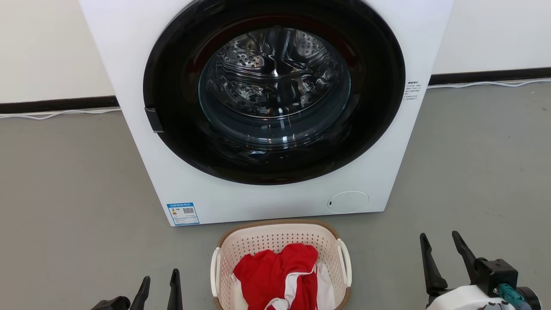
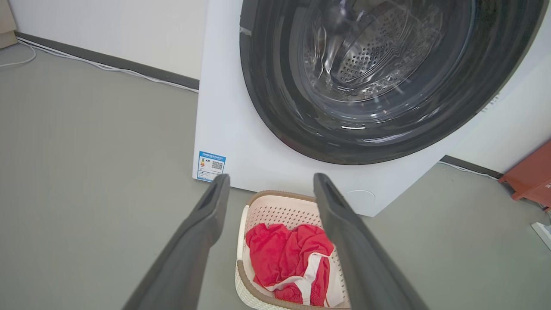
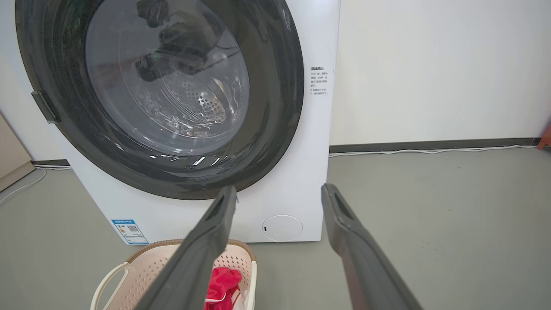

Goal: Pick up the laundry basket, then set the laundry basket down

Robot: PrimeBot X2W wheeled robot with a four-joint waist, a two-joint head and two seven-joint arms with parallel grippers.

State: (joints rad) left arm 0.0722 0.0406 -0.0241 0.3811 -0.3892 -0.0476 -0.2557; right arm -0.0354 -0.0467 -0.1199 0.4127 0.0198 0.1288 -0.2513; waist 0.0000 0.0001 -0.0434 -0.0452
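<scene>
The basket [image 1: 275, 239] is set on the floor [image 1: 64, 193] at bottom centre, before the washer [image 1: 129, 64], with red cloth [image 1: 271, 271] inside. The left gripper [image 1: 160, 282], lower left, and right gripper [image 1: 440, 239], lower right, are spread apart, nothing grasped

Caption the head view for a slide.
The laundry basket with red-and-white clothing sits before the washing machine, flanked by the open left gripper and open right gripper.

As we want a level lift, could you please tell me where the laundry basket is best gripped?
Grip the laundry basket by its two white loop handles, left gripper from its left, right gripper from its right. The loops stand out from the side walls, and the basket sits upright.
</scene>
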